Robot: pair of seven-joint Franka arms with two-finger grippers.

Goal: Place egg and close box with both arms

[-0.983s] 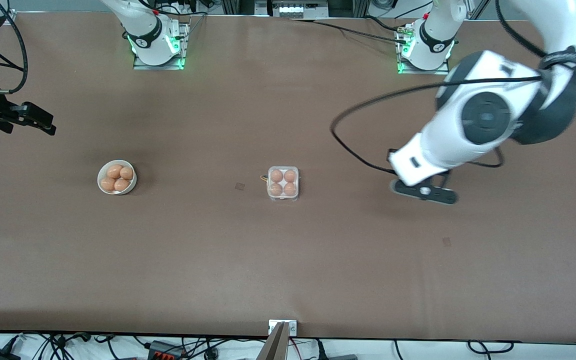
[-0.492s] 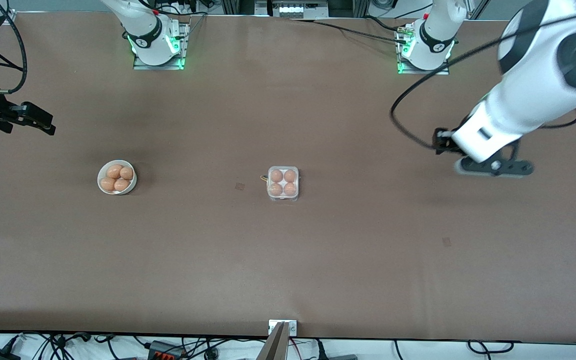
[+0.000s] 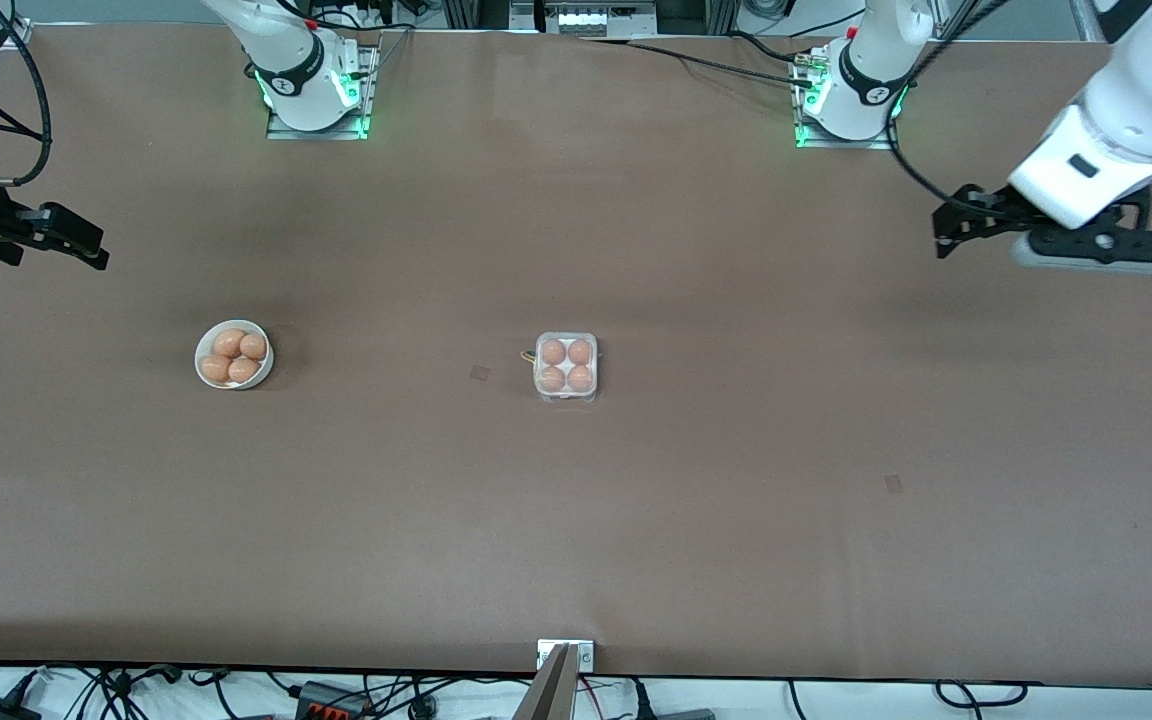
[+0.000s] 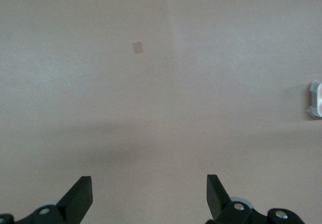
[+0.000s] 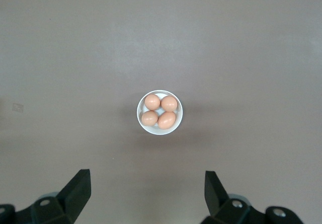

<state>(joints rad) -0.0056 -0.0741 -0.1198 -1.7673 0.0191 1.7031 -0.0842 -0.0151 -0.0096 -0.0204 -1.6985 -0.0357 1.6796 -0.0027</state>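
Box [image 3: 566,367]: mid-table, lid looks down, 4 eggs inside.
Handling: light, thin, crushable plastic; press lid edges gently.
Left gripper [image 3: 951,228]: fingers apart, empty, over left arm's table end.
Right gripper [image 3: 86,247]: fingers apart, empty, waiting at right arm's edge.

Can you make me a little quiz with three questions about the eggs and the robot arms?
1. How many eggs sit in the box?
2. True or false: the left gripper is holding an egg.
3. The white bowl lies toward which arm's end of the table: A) the right arm's, B) the left arm's?

Key
1. Four, one in each cell.
2. False. Its jaws are open and empty, over bare table toward the left arm's end.
3. A. The right gripper, open too, looks down on the bowl and its four eggs.
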